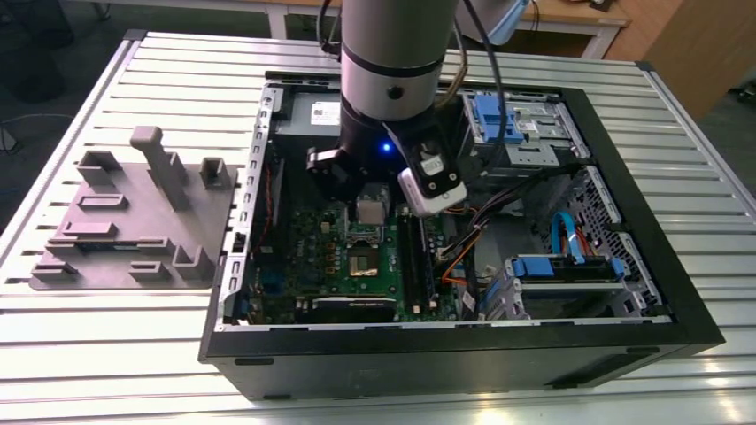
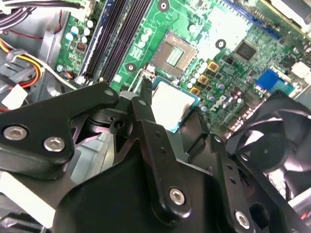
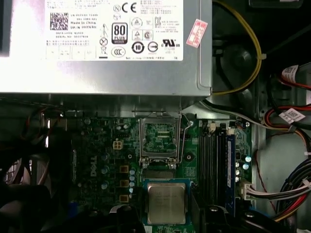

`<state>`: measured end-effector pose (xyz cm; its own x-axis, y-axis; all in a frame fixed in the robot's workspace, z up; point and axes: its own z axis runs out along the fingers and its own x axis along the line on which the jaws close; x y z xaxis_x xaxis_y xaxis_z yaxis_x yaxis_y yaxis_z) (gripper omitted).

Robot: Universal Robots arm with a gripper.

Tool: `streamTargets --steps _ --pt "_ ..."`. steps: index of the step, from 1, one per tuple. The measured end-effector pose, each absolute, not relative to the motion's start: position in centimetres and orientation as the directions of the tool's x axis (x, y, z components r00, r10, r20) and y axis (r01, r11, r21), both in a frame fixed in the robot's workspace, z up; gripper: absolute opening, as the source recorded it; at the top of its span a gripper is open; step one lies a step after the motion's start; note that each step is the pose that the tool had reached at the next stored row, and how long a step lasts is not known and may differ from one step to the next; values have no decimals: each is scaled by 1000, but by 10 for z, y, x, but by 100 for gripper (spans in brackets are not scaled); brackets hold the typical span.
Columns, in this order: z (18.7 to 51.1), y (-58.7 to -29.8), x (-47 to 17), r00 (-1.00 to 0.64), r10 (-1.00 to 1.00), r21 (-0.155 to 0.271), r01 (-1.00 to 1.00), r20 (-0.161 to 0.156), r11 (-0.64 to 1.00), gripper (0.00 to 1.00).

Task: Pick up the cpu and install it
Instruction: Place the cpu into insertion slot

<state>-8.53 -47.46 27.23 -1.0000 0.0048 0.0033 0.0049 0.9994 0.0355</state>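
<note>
Step in hand: carrying the cpu to the socket; not installed yet. Arm hangs inside the open case, over the motherboard. Gripper is clenched on the cpu: in the second wrist view, fingers press on opposite edges of the chip. Silver top faces the cameras, chip looks roughly level. In both wrist views the cpu sits just beside the socket and does not cover it, so it is held off the board, not seated. Socket is uncovered, with its centre bare. Memory slots run along one side of it, power supply beyond its far end.

Judgement: pick done, placement pending. Seating calls for centring the chip over the socket, edges square to the frame, kept flat, lowered gently, and no release until it rests inside. Corner orientation marks too small to tell.
</note>
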Motion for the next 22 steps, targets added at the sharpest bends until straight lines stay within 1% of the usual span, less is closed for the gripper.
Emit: streamTargets --steps 4,18,22 --pt "267 -476 -85 -1000 5 36 5 0 999 47" --pt "266 -476 -85 -1000 5 35 5 -3 999 47" --pt "265 -476 -85 -1000 5 35 4 -15 999 47"
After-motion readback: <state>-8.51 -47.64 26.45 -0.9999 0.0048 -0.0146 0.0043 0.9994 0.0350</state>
